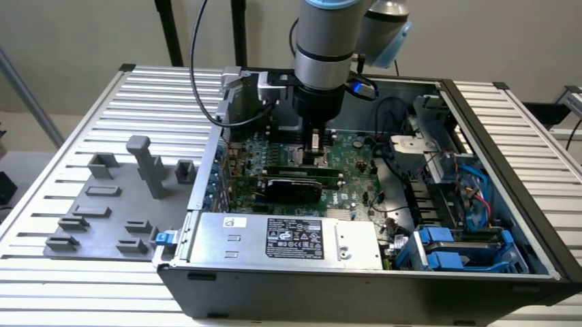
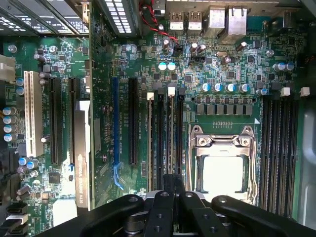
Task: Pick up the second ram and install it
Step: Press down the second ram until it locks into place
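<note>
Fingers (image 2: 174,190) closed narrow over slot rails (image 2: 165,143) beside processor socket (image 2: 223,165); second ram hard to make out, grip unclear.

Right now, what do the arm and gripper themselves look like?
The arm is a silver-grey tube with a pale blue joint cap, ending in a black wrist section. A black cable loops off behind it. The gripper is matte black, with rounded links and narrow fingers.

**Arm lowered into the open computer case**

The arm (image 1: 323,41) reaches down into the open computer case (image 1: 364,286), its claw (image 1: 315,146) over the motherboard (image 1: 350,170). A grey fixture tray (image 1: 109,211) lies on the worktop (image 1: 82,122) at the exterior view's left.
</note>
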Available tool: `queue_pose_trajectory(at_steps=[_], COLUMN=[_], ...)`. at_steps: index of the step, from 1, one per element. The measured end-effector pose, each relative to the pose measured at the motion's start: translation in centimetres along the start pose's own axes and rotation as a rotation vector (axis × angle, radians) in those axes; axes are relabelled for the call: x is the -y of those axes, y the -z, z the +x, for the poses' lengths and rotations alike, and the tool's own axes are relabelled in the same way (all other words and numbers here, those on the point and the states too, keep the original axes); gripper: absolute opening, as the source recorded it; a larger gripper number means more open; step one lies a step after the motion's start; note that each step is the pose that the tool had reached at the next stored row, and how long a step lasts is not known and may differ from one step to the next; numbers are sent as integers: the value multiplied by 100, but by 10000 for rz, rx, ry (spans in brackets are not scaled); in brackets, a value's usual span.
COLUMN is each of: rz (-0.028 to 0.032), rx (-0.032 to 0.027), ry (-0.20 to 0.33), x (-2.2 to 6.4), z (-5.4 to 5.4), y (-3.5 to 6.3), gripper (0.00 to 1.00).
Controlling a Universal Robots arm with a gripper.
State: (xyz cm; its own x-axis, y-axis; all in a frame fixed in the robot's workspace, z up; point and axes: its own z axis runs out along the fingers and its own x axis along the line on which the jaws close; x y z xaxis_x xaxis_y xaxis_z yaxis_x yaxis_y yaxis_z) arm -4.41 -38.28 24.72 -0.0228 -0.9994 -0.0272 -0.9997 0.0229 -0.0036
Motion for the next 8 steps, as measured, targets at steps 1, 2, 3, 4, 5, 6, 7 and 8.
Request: queue_pose_trajectory(at_steps=[1,2,3,4,5,6,7,8], rz=[1,0,0,0,0,0,0,1], rx=[0,0,0,0,0,0,0,0], ry=[0,0,0,-1,0,0,0,-1], x=[0,0,0,0,0,0,-2,-11], z=[0,0,0,0,0,0,0,-1], y=[0,0,0,0,0,0,-2,-13], gripper=[11,11,11,11,11,11,11,11])
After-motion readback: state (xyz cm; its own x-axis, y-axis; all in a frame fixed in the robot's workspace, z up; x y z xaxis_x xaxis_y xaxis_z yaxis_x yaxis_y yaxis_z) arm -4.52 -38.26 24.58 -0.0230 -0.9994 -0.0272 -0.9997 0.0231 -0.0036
